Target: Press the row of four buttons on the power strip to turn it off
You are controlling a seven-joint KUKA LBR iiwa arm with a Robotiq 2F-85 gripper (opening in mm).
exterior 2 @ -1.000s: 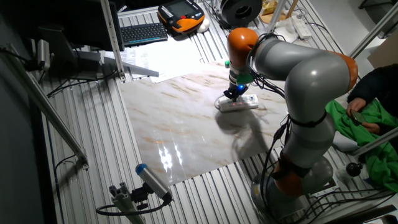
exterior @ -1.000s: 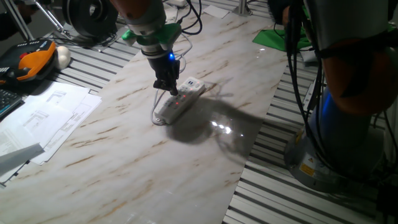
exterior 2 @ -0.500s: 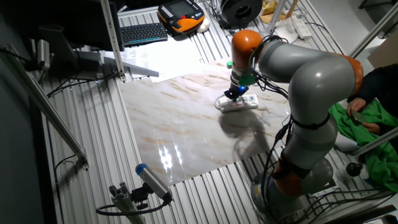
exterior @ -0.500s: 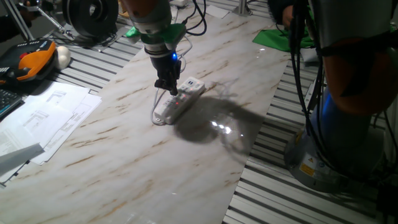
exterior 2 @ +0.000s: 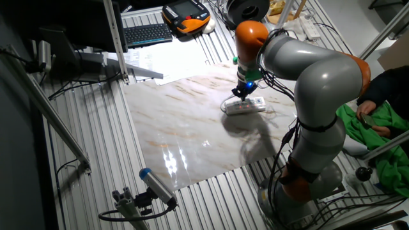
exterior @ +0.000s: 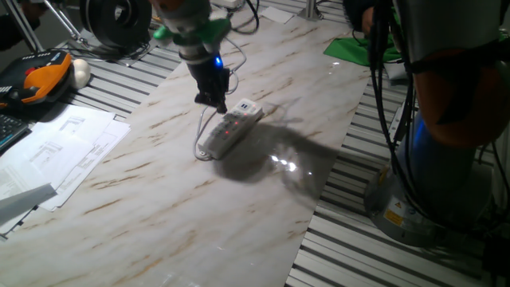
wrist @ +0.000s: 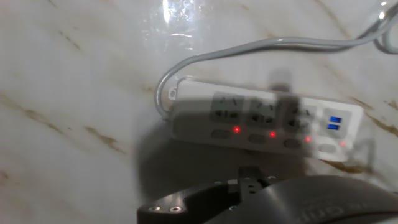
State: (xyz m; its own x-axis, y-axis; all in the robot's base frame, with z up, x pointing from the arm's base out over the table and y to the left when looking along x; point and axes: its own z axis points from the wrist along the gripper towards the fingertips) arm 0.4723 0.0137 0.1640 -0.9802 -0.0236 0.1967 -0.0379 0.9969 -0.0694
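The power strip [exterior: 229, 129] is a white bar lying near the middle of the marble board, also seen in the other fixed view [exterior 2: 245, 107]. In the hand view the power strip [wrist: 261, 118] runs across the frame and its thin white cord [wrist: 249, 46] loops away behind it. The buttons [wrist: 272, 134] form a line along its near side, with red glows showing in them. My gripper [exterior: 215, 101] hangs above the strip's middle, clear of it. The hand view shows only the hand's dark body at the bottom edge, and the fingertips are not clear in any view.
Loose papers [exterior: 56, 151] lie left of the board, with an orange teach pendant [exterior: 36, 76] beyond them. A green cloth [exterior: 358, 49] lies at the far right. The arm's base [exterior: 446, 159] and its cables stand at the right. The board [exterior: 263, 239] rests on a slatted table.
The gripper has lifted off the strip. The strip has not moved.
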